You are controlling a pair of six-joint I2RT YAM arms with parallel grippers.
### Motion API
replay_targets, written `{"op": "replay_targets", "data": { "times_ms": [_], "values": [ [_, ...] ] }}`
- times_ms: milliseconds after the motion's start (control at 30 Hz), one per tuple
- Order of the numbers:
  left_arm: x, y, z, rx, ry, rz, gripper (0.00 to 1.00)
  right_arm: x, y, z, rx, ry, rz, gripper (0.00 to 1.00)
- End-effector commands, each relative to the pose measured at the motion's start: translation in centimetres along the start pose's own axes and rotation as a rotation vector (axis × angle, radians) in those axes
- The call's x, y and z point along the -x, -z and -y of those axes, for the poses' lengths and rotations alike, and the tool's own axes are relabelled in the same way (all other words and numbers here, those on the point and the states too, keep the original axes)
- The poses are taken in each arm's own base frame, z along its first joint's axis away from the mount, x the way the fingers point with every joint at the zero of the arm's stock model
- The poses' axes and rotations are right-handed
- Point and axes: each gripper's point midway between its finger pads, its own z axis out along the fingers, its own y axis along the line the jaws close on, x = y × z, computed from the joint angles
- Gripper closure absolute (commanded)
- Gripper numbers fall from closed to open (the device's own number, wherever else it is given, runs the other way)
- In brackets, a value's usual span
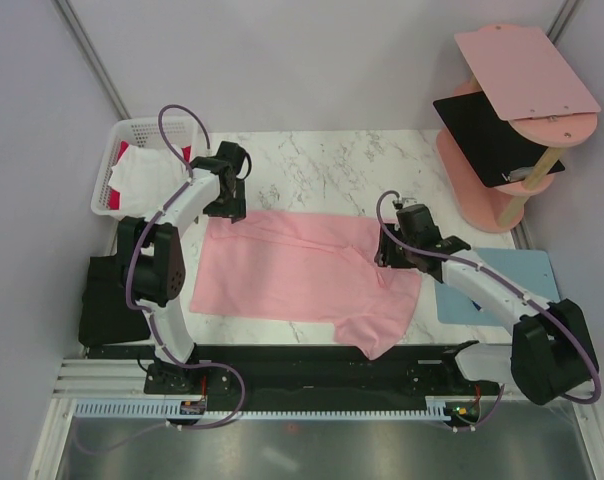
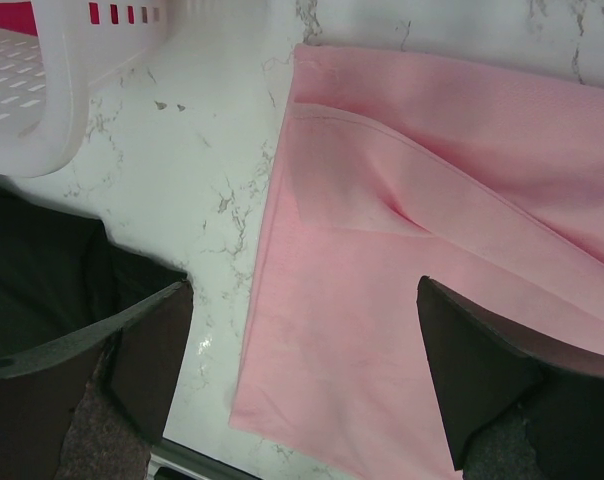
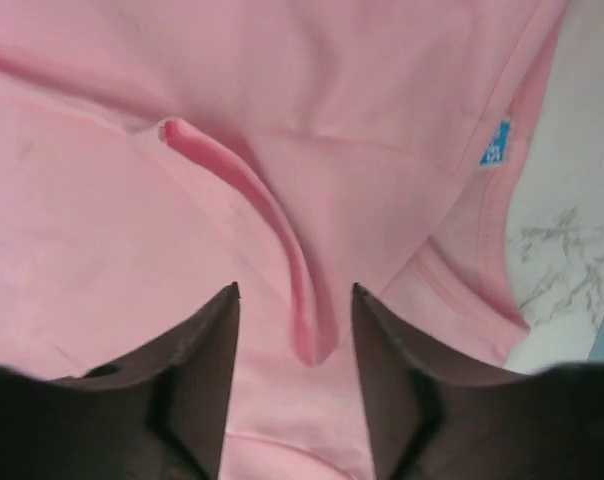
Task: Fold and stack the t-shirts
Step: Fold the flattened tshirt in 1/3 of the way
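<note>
One pink t-shirt [image 1: 302, 270] lies partly folded on the bench [image 1: 322, 165] | left claw [image 2: 302, 350] wide, over the shirt's left edge, likely ready to lift it | right claw [image 3: 294, 300] half open around a raised crease near the shirt's collar, not pinching, likely to fold.

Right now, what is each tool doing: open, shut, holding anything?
Left tool: open wide, empty, above the pink t-shirt.
Right tool: open, straddling a raised fold of it, not gripping.

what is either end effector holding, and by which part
Nothing. The left end effector is wide open over the edge of the pink shirt; the right end effector straddles its raised crease with open jaws.
</note>
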Motion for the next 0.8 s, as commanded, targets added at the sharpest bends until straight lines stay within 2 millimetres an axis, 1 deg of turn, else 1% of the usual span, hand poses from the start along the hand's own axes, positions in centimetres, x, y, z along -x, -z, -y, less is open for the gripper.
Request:
{"op": "replay_targets", "data": {
  "times_ms": [0,33,67,100,133,167,233,267,300,333,367,400,433,467,500,533,600,633,667,700,767],
  "values": [
    [0.0,-0.3,0.6,-0.006,0.045,0.007,0.0,0.1,2.6,-0.9,0.062,-0.017,0.04,0.27],
    [0.0,-0.3,0.6,-0.009,0.047,0.007,0.0,1.0,2.8,-0.6,0.038,-0.01,0.076,0.2],
    [-0.1,-0.4,0.7,-0.011,0.045,0.005,0.0,1.7,2.9,-0.3,0.023,0.009,0.101,0.17],
    [-0.1,-0.4,0.8,-0.013,0.043,0.004,0.0,2.6,2.7,0.0,-0.007,0.011,0.137,0.16],
    [-0.2,-0.3,0.8,-0.014,0.04,0.005,0.0,3.4,2.5,-0.1,-0.011,0.017,0.156,0.18],
    [-0.2,-0.3,0.9,-0.016,0.04,0.005,0.0,3.4,1.4,0.1,-0.03,0.028,0.133,0.22],
    [-0.3,-0.2,1.0,-0.019,0.04,0.006,0.0,4.7,0.0,-0.5,-0.022,0.034,0.148,0.66],
    [-0.3,-0.3,1.0,-0.02,0.04,0.005,0.0,4.0,-2.0,-0.3,-0.033,0.036,0.101,0.87],
    [-0.3,-0.2,1.1,-0.021,0.038,0.006,0.0,4.9,-2.8,-1.0,-0.014,0.033,0.116,1.0],
    [-0.4,-0.2,1.0,-0.021,0.037,0.006,0.0,4.6,-3.9,-1.5,0.008,0.035,0.093,1.0],
    [-0.4,-0.2,1.0,-0.021,0.038,0.004,0.0,3.3,-5.9,-1.3,-0.004,0.037,0.032,1.0],
    [-0.4,-0.2,1.0,-0.021,0.037,0.006,0.0,3.8,-6.8,-1.6,0.002,0.039,0.027,1.0],
    [-0.6,-0.2,0.9,-0.019,0.035,0.004,0.0,3.3,-7.6,-1.9,0.01,0.043,0.002,1.0],
    [-0.6,-0.1,1.0,-0.02,0.033,0.005,0.0,2.2,-9.2,-1.4,-0.003,0.046,-0.044,1.0],
    [-0.5,-0.1,1.0,-0.021,0.036,0.008,0.0,2.4,-9.7,-1.8,0.004,0.05,-0.048,1.0],
    [-0.6,-0.1,0.9,-0.018,0.033,0.006,0.0,1.7,-10.1,-2.3,0.03,0.059,-0.076,1.0],
    [-0.7,-0.1,0.9,-0.017,0.031,0.005,0.0,0.5,-10.2,-3.7,0.092,0.071,-0.115,1.0],
    [-0.8,-0.2,0.8,-0.012,0.029,0.006,0.0,0.4,-9.9,-4.3,0.11,0.076,-0.113,1.0],
    [-0.8,-0.2,0.8,-0.012,0.032,0.004,0.0,0.5,-9.3,-5.1,0.137,0.086,-0.103,1.0],
    [-0.9,-0.3,0.9,-0.011,0.03,0.002,0.0,-0.2,-8.8,-5.8,0.159,0.106,-0.116,1.0],
    [-0.9,-0.5,1.2,-0.018,0.032,-0.003,0.0,-0.3,-7.7,-6.7,0.197,0.112,-0.117,1.0]
  ]
}}
